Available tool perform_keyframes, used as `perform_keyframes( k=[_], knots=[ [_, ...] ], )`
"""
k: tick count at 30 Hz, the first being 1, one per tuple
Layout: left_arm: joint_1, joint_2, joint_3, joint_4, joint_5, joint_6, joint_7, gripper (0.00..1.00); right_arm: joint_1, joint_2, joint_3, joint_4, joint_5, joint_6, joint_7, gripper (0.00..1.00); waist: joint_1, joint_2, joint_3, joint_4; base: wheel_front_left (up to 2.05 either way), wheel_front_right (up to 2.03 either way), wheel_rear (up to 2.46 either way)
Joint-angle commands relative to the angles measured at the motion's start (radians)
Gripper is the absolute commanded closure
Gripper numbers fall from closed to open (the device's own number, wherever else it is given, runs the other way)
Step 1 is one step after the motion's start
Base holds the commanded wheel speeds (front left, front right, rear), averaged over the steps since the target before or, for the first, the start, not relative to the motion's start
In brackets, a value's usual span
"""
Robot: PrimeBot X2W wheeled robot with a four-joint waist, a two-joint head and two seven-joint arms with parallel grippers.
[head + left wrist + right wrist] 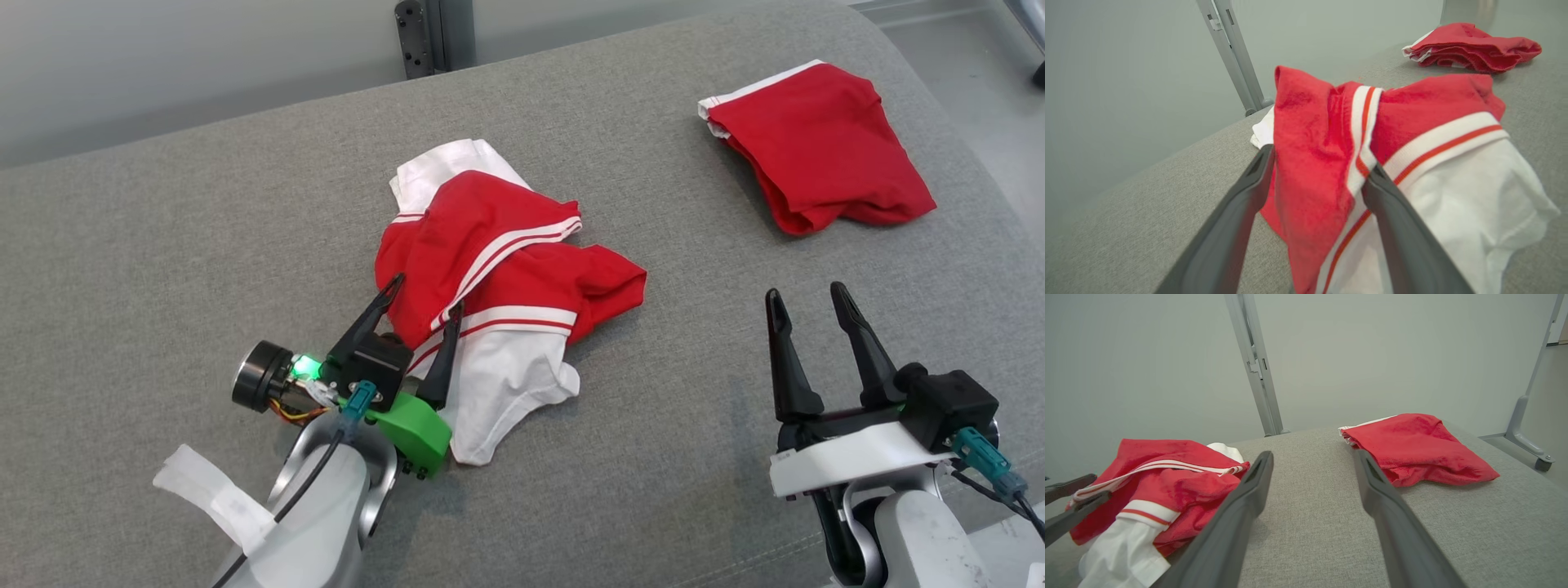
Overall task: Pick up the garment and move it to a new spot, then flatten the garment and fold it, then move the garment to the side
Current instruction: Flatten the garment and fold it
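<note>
Left hand (428, 294) has dark fingers (374, 316) and a green bracket (412, 433); right hand (805, 291) a white plate (841, 461).

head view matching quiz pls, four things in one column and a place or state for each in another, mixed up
1. crumpled red and white garment
2. folded red garment
3. left gripper
4. right gripper

A. at the far right of the grey surface
B. open, straddling a fold of cloth
C. open above bare surface, apart from any cloth
D. heaped near the middle

Pairs: 1-D, 2-A, 3-B, 4-C
</note>
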Motion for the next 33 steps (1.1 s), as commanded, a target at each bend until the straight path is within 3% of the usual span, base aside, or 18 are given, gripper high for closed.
perform_keyframes(
  k=[1, 2, 4, 5, 11, 17, 22, 33],
  knots=[
    [0.009, 0.004, 0.001, -0.019, -0.001, -0.003, -0.003, 0.01, -0.009, -0.002, -0.001, -0.002, 0.003, 0.0, -0.003, 0.0, 0.0, 0.0, -0.001, 0.002, 0.0, 0.0, 0.0],
    [0.012, 0.003, 0.002, -0.029, -0.003, -0.004, -0.003, 0.33, -0.009, -0.002, 0.0, -0.001, 0.003, 0.0, -0.003, 0.0, 0.0, 0.0, -0.001, 0.002, 0.0, 0.0, 0.0],
    [0.018, 0.0, 0.006, -0.036, -0.011, -0.006, -0.003, 0.87, -0.012, -0.002, 0.004, 0.001, 0.004, 0.0, -0.003, 0.0, 0.0, 0.0, -0.003, 0.003, 0.0, 0.0, 0.0],
    [0.016, -0.001, 0.009, -0.034, -0.015, -0.006, -0.003, 1.0, -0.014, -0.002, 0.005, 0.003, 0.004, 0.0, -0.003, 0.0, 0.0, 0.0, -0.004, 0.002, 0.0, 0.0, 0.0],
    [-0.01, -0.005, 0.032, -0.018, -0.035, 0.0, -0.003, 1.0, -0.016, -0.002, -0.001, 0.003, 0.002, 0.0, -0.003, 0.0, 0.0, 0.0, -0.006, 0.002, 0.0, 0.0, 0.0],
    [-0.038, 0.014, 0.122, -0.086, -0.077, 0.035, -0.003, 1.0, -0.009, -0.002, -0.013, 0.001, 0.0, 0.0, -0.003, 0.0, 0.0, 0.0, -0.014, 0.016, 0.0, 0.0, 0.0],
    [-0.052, 0.066, 0.236, -0.114, -0.118, 0.074, -0.002, 1.0, -0.008, -0.002, -0.011, 0.002, 0.001, 0.0, -0.003, 0.0, 0.0, 0.0, -0.02, 0.03, 0.0, 0.0, 0.0],
    [0.005, 0.184, 0.464, -0.033, -0.204, 0.183, -0.002, 1.0, -0.012, -0.002, -0.015, -0.005, 0.008, 0.0, -0.003, 0.0, 0.0, 0.0, -0.004, 0.045, 0.0, 0.0, 0.0]
  ],
)
